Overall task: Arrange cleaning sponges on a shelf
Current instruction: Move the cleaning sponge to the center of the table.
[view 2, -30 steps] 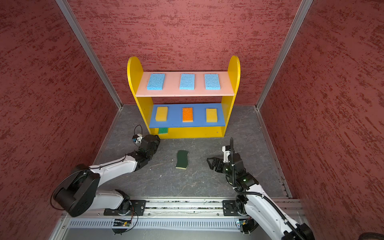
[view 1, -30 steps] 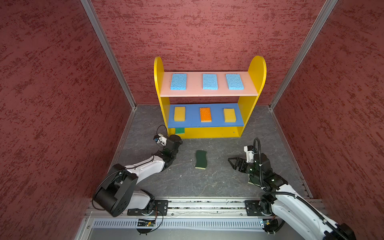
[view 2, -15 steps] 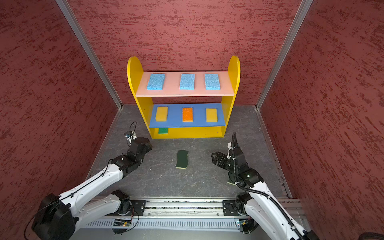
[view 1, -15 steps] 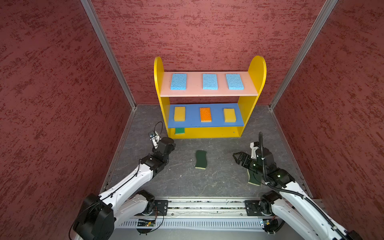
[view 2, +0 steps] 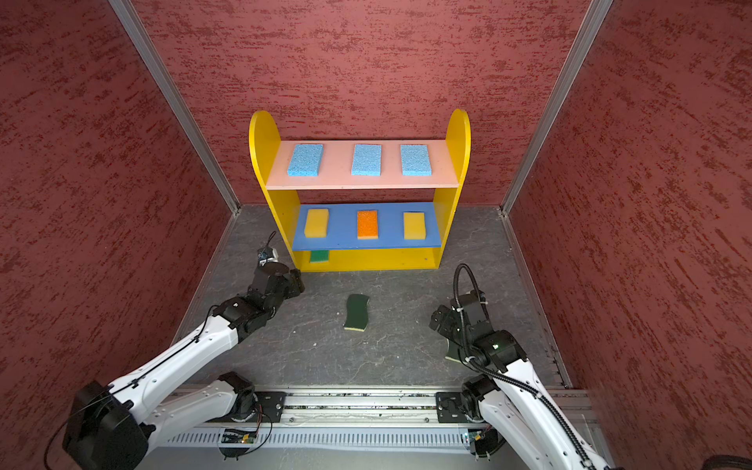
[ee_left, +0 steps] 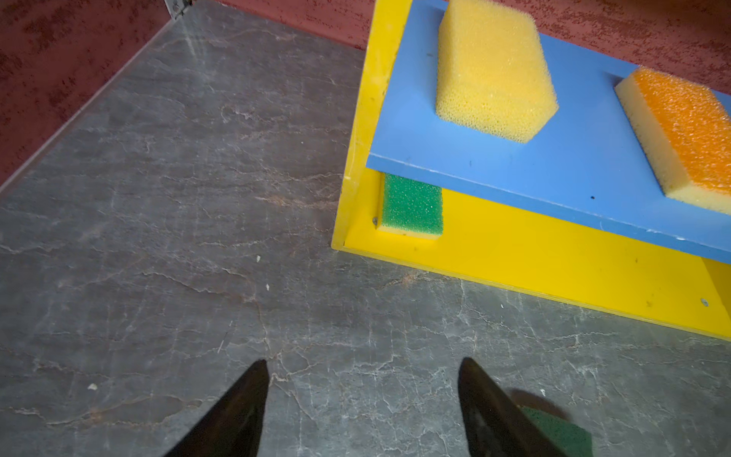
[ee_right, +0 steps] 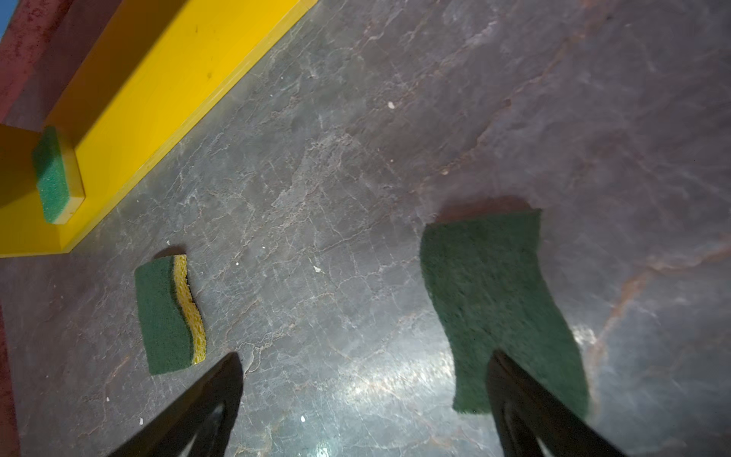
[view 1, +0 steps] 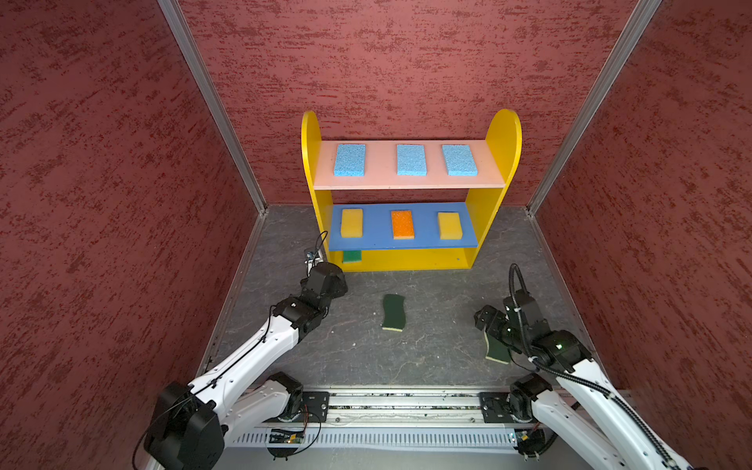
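Backing off the shelf, the left gripper has spread its jaws and holds nothing. The right gripper has pulled toward the near right, jaws wide and empty.

Nearest, one dark green sponge lies flat under the right gripper, long axis roughly near to far, so the jaws would close across its short width. It sits off-centre, beneath one finger rather than between the two, so I judge a small sideways shift comes first.

Mid-floor, the second dark green sponge lies the same way, between the arms. Farthest, the bright green sponge sits at the left end of the shelf's base.
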Controlling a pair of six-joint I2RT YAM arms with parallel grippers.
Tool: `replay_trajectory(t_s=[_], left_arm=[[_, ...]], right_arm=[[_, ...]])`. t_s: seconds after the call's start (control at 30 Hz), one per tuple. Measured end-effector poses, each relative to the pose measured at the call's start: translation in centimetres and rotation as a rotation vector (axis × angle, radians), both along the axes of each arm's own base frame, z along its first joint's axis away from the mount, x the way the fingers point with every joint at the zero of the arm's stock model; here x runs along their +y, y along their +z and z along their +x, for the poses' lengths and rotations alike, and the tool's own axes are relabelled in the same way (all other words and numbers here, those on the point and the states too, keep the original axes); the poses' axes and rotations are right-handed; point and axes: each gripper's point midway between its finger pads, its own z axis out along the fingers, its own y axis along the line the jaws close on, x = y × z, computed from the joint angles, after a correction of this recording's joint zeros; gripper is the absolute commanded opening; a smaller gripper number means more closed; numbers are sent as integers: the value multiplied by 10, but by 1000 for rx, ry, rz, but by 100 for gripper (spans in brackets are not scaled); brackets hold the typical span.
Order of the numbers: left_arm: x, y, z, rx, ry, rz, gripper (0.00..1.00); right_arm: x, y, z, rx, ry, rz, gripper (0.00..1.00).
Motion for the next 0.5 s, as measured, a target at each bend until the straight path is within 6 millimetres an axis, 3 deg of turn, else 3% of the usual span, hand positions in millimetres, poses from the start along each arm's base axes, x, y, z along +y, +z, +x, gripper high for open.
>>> replay_trajectory(t_s=[0.5], left_arm=[[-8, -31, -13, 94, -52, -116, 80]], right_arm=[[-21, -19, -30, 122, -140, -19, 99]])
